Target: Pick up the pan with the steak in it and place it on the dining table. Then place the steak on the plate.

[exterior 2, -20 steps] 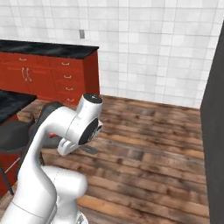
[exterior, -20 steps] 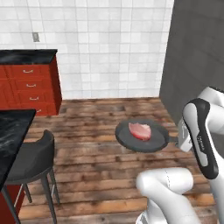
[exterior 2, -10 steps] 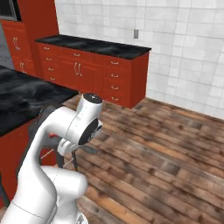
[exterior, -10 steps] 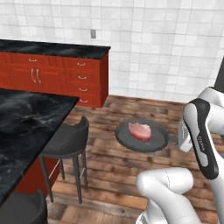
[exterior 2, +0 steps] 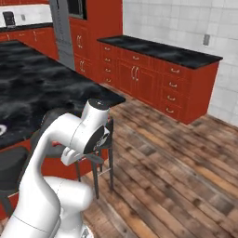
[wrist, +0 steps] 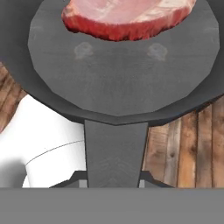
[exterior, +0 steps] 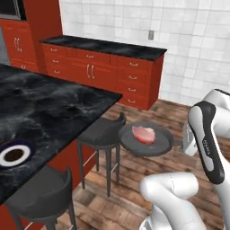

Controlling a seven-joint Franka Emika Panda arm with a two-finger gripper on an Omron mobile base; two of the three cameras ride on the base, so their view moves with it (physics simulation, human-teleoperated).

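Note:
The dark grey pan (exterior: 148,144) hangs level in the air over the wooden floor, just right of the dining table (exterior: 49,105). The pink-red steak (exterior: 143,134) lies in it. My gripper (exterior: 180,143) is shut on the pan's short handle (wrist: 114,153), with a fingertip (wrist: 81,180) on each side of it. In the hand view the pan (wrist: 118,83) spreads ahead of the handle and the steak (wrist: 127,17) lies at its far side. The plate (exterior: 13,155) sits on the black marble top near its front left edge.
Two dark stools (exterior: 102,131) (exterior: 40,197) stand along the table's near side, the first right beside the pan. Red cabinets with a black counter (exterior: 105,47) line the tiled back wall. Open wooden floor (exterior 2: 176,162) lies to the right.
Both base views have swung round: the camera moved, bringing the dining table, plate and stools into sight. The pan and steak stay held at the same spot beside the arm.

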